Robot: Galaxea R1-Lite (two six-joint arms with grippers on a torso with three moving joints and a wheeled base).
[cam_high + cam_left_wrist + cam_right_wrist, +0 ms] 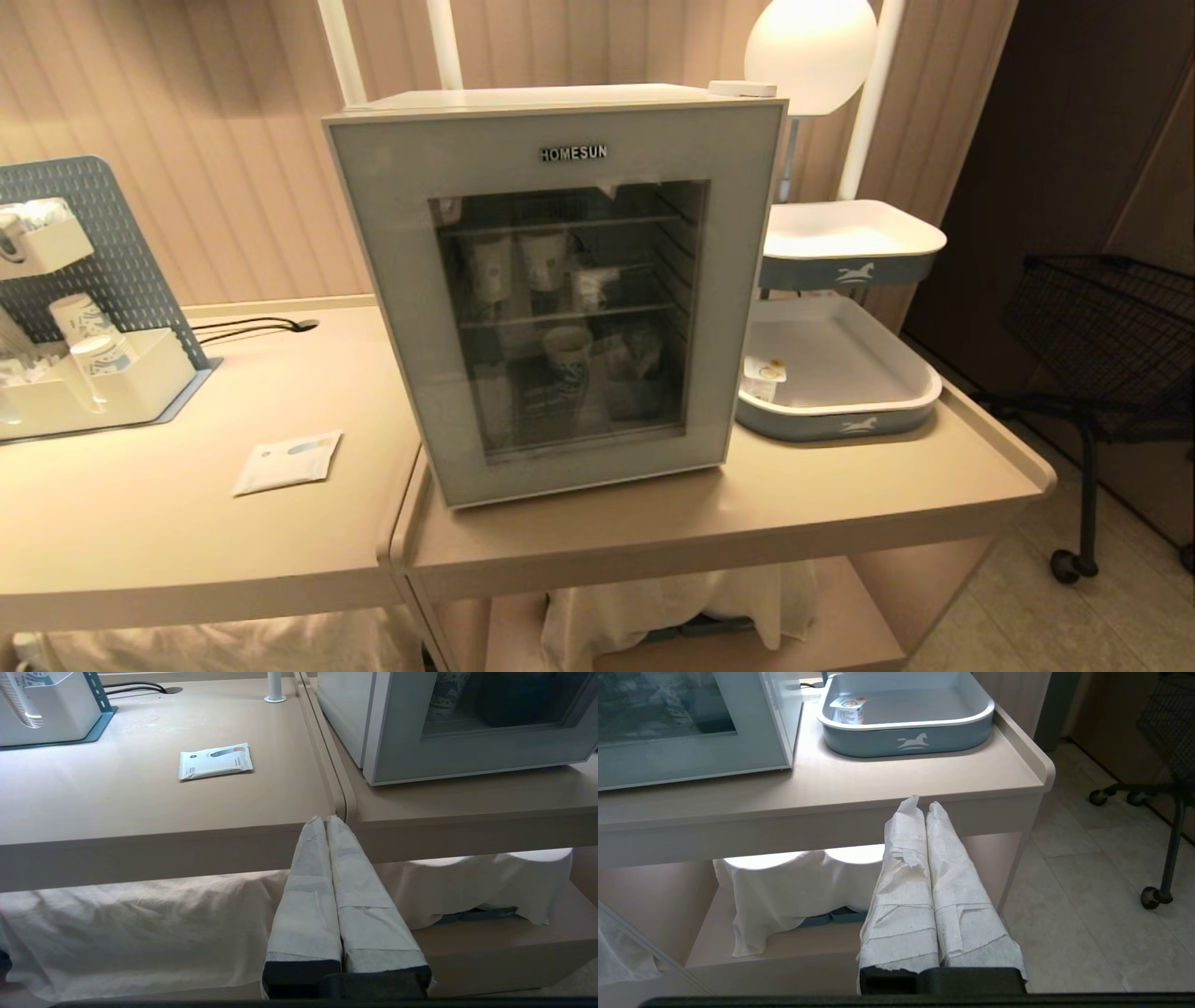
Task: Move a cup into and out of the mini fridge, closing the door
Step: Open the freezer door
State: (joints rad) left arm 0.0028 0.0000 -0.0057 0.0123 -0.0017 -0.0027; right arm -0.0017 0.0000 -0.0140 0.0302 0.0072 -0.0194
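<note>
The white mini fridge (392,280) stands on the beige counter with its grey-blue glass door (560,299) closed flat against it. To its right, the small white cup (764,378) with a sealed lid sits in the near left corner of the lower tray (840,425); the right wrist view shows the cup (849,710) there too. Neither arm shows in the head view. My left gripper (325,820) is shut and empty, low in front of the counter's front edge. My right gripper (923,804) is likewise shut and empty below the counter edge, near the tray.
White paper cups (565,350) and packets stand on the wire shelves behind the glass. A flat white sachet (288,461) lies on the left table, a pegboard organiser (84,327) behind it. A second tray (850,245) sits above the first. A black wire trolley (1111,336) stands at the right.
</note>
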